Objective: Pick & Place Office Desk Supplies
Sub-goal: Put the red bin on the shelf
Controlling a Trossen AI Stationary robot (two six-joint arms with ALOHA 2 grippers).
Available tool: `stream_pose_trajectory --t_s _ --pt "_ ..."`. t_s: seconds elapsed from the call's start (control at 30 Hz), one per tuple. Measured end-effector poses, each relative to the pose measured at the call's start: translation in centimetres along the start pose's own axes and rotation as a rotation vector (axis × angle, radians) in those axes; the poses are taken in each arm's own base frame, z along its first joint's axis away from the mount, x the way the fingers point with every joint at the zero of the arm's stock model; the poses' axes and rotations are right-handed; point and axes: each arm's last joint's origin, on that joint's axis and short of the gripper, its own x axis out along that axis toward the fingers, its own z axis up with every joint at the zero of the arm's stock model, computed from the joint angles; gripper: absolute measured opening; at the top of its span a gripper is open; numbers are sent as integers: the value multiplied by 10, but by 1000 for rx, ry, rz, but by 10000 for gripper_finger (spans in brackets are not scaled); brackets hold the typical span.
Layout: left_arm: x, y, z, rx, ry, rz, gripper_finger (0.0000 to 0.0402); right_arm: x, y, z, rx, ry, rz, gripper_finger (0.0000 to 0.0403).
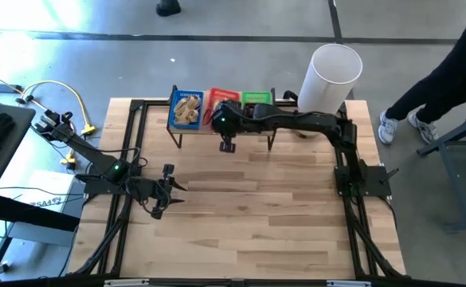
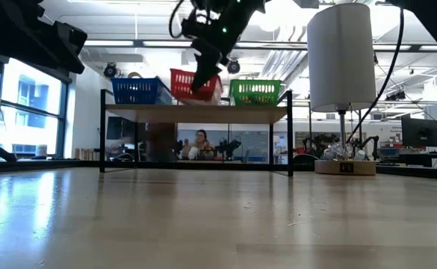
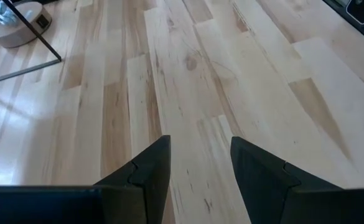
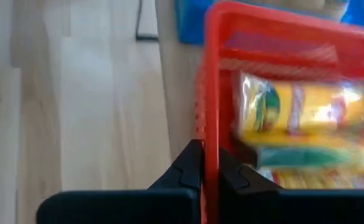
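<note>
The supplies point(image 4: 306, 134) lie in the red basket point(image 4: 275, 37): yellow packs in clear wrap, with green and some print on them, stacked on each other; the finer detail cannot be told. In the high view the blue basket point(image 1: 186, 109) holds pale tan bands point(image 1: 188, 108). The green basket point(image 1: 256, 99) stands on the other side of the red one; its content is hidden by the arm. All three baskets stand in a row on a low shelf point(image 2: 196, 112) with thin black legs, at the far edge of the surface point(image 1: 256, 215).

The right gripper point(image 4: 205, 169) is at the near rim of the red basket, and its jaws are clenched, with the red rim just between the tips; whether they pinch the rim cannot be told. The left gripper point(image 3: 199, 163) hovers over the bare surface, well apart from the baskets, jaws released and holding nothing.

A tall white cylinder point(image 1: 331, 76) stands beside the green basket.
</note>
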Motion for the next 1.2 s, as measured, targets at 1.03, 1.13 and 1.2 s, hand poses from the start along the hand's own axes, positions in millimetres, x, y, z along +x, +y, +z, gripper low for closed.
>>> stream_pose_trajectory --t_s 1.03,1.13,1.2 --pt "0 -1 -1 13 5 -13 159 24 -5 -11 -74 62 50 19" --pt "0 -1 -1 13 5 -13 159 23 -6 -11 -73 64 36 42" --pt "0 -1 -1 13 5 -13 159 23 -7 -11 -74 71 5 59"
